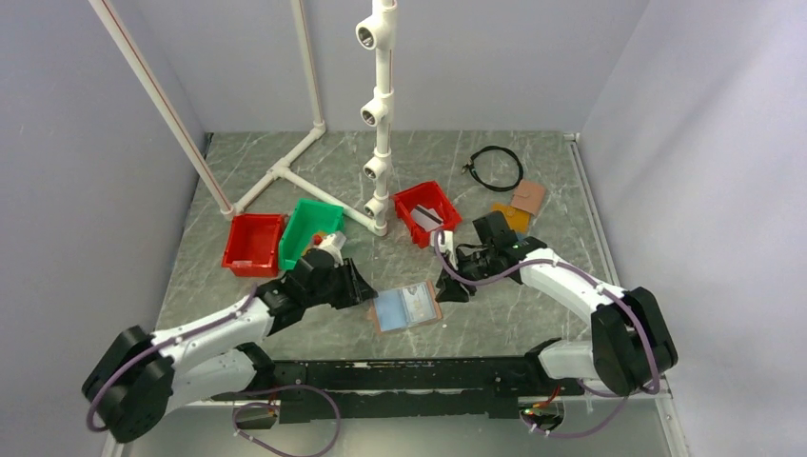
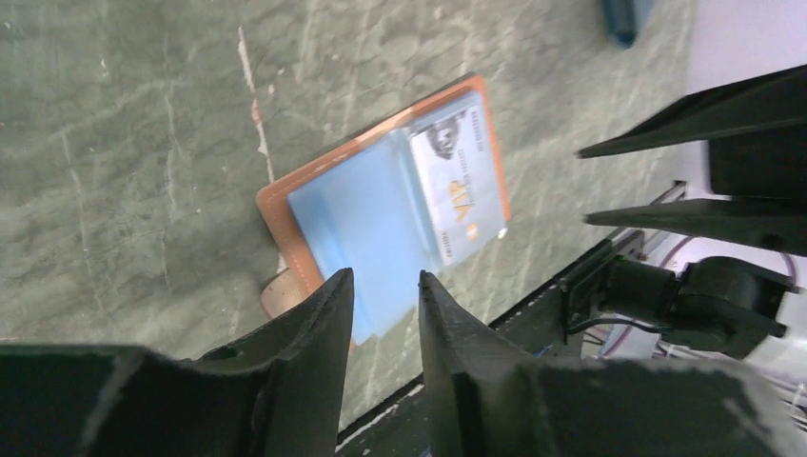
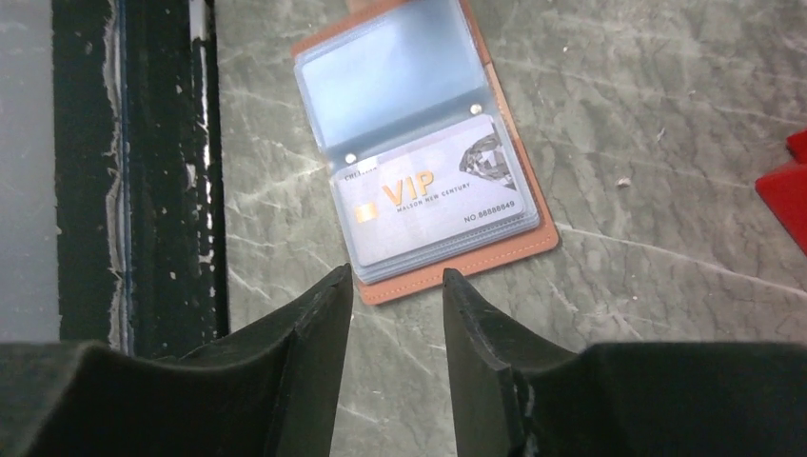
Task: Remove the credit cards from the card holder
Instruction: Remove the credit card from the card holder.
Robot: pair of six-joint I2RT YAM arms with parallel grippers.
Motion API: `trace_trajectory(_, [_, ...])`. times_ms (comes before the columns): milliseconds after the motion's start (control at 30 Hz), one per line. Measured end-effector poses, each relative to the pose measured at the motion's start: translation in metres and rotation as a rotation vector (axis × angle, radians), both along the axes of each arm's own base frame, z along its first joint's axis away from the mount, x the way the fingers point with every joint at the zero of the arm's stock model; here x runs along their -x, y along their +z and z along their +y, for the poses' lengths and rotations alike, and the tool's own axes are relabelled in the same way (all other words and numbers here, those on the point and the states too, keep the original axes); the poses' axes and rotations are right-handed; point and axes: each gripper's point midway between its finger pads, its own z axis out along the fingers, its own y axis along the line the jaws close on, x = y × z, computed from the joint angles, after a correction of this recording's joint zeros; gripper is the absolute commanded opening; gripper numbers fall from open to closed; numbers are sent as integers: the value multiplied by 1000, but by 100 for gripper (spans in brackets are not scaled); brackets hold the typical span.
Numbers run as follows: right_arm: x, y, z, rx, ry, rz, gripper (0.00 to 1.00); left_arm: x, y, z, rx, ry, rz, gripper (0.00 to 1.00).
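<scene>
And there's the card holder, pinkish-tan leather, lying wide open and flat on the table at about 6 o'clock from the centre in the top view, light blue clear sleeves facing up and its long axis running roughly 8 to 2 o'clock. One grey-white credit card with gold "VIP" lettering sits face-up, tucked inside the sleeve on the 3 o'clock half. The 9 o'clock half shows only blue lining, with the snap tab poking out past its outer edge.
</scene>
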Motion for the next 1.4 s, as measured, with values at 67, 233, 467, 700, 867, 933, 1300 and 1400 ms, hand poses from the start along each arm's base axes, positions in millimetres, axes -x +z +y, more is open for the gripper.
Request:
trace_trajectory(67, [0,-6,0,26,0,0,32,-1,13,2,25,4,-49,63])
trace_trajectory(233, [-3,-18,-2,86,6,-17,26,2,30,5,133,22,-138,90])
trace_trajectory(467, [-4,-26,-1,133,4,-11,25,3,30,-2,229,35,-132,73])
trace_trajectory(700, [-11,-14,16,88,-44,91,26,-3,23,-24,291,0,-91,62])
trace_trajectory(867, [-10,-17,18,93,-86,154,33,-4,13,-37,321,-21,-57,61])
trace_trajectory(933, [-10,-18,19,97,-102,182,39,-3,7,-42,327,-34,-40,60])
trace_trajectory(1300, [-19,4,24,-27,-205,413,42,-3,0,-66,335,-65,4,56])
trace_trajectory(1400, [-16,3,24,-52,-259,493,42,-3,-4,-70,304,-56,35,53])
